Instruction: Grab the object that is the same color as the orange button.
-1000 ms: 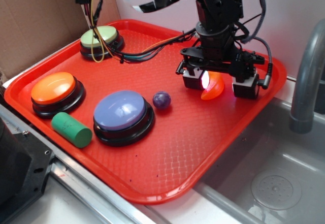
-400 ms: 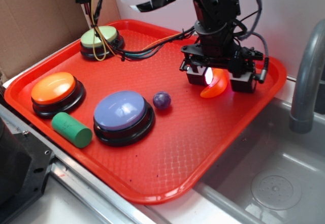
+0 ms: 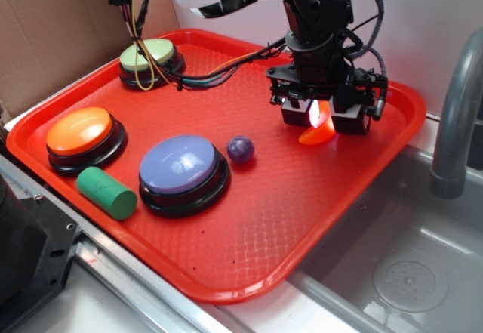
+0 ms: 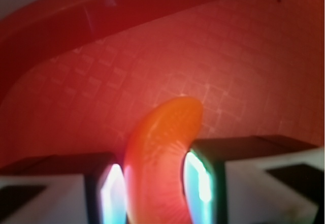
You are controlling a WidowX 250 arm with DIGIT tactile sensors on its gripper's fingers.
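Observation:
The object (image 3: 320, 128), a small glossy orange crescent, lies on the red tray (image 3: 249, 220) at its far right. My gripper (image 3: 324, 115) stands straight over it with both fingers pressed to its sides. In the wrist view the object (image 4: 160, 153) fills the gap between the two glowing pads (image 4: 199, 181), its tip curving up to the right, so the gripper (image 4: 156, 191) is shut on it. The orange button (image 3: 79, 131), a large dome on a black base, sits at the tray's left edge, far from the gripper.
A purple-blue button (image 3: 183, 165) sits mid-tray with a small purple ball (image 3: 241, 149) beside it. A green cylinder (image 3: 106, 192) lies at the front left and a pale green button (image 3: 149, 55) with wires at the back. A sink and grey faucet (image 3: 456, 114) lie to the right.
The fingers have drawn together from a wide gap onto the orange object. The object stays at the same spot on the tray.

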